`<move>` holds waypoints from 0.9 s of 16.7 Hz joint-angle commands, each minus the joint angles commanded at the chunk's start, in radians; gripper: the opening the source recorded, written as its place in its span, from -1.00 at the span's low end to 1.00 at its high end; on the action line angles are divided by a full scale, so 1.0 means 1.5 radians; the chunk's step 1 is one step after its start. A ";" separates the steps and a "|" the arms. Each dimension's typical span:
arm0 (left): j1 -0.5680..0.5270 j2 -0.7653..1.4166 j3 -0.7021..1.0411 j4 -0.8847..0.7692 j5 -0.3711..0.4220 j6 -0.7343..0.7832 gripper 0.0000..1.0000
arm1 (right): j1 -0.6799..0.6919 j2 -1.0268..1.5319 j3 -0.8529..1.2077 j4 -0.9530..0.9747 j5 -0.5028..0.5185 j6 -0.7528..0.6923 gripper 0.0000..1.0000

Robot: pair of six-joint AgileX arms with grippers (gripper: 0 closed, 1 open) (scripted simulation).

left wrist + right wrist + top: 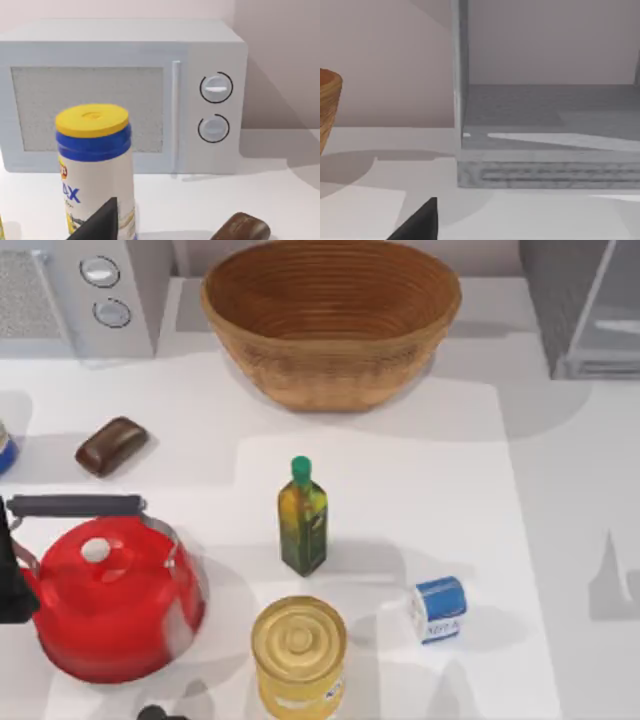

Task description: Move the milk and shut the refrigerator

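The milk (438,608), a small carton with a blue top and white lettered sides, sits on the table at the front right, with no gripper near it. The refrigerator (565,310) is the dark grey speckled cabinet at the back right. Its pale framed door (610,300) stands open, and the right wrist view looks into its bare interior (545,115). A dark tip of my right gripper (420,222) shows low in that view, well short of the cabinet. My left arm (10,580) is parked at the table's left edge, and a tip of my left gripper (100,225) shows in front of a yellow-lidded tube.
A green-capped oil bottle (303,515) and a yellow can (298,652) stand left of the milk. At the left are a red kettle (110,605), a brown bar (110,445) and a yellow-lidded tube (95,165). A microwave (90,295) and a wicker basket (330,320) line the back.
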 joint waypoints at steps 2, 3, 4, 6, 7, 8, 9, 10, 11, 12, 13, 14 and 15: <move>0.000 0.000 0.000 0.000 0.000 0.000 1.00 | 0.000 0.001 0.000 0.001 0.001 0.000 1.00; 0.000 0.000 0.000 0.000 0.000 0.000 1.00 | 0.006 0.007 0.001 0.007 0.008 0.000 1.00; 0.000 0.000 0.000 0.000 0.000 0.000 1.00 | 0.019 0.020 0.001 0.020 0.021 -0.001 1.00; 0.000 0.000 0.000 0.000 0.000 0.000 1.00 | 0.063 0.063 0.002 0.060 0.070 -0.001 1.00; 0.000 0.000 0.000 0.000 0.000 0.000 1.00 | 0.094 0.090 0.002 0.084 0.103 0.000 1.00; 0.000 0.000 0.000 0.000 0.000 0.000 1.00 | 0.129 0.117 0.002 0.109 0.141 0.001 1.00; 0.000 0.000 0.000 0.000 0.000 0.000 1.00 | 0.162 0.142 0.003 0.132 0.176 0.002 1.00; 0.000 0.000 0.000 0.000 0.000 0.000 1.00 | 0.191 0.165 0.004 0.154 0.207 0.002 1.00; 0.000 0.000 0.000 0.000 0.000 0.000 1.00 | 0.215 0.186 0.004 0.174 0.233 0.003 1.00; 0.000 0.000 0.000 0.000 0.000 0.000 1.00 | 0.239 0.207 0.005 0.194 0.257 0.004 1.00; 0.000 0.000 0.000 0.000 0.000 0.000 1.00 | 0.266 0.230 0.006 0.216 0.284 0.005 1.00; 0.000 0.000 0.000 0.000 0.000 0.000 1.00 | 0.297 0.252 0.007 0.238 0.308 0.005 1.00; 0.000 0.000 0.000 0.000 0.000 0.000 1.00 | 0.330 0.274 0.008 0.260 0.331 0.006 1.00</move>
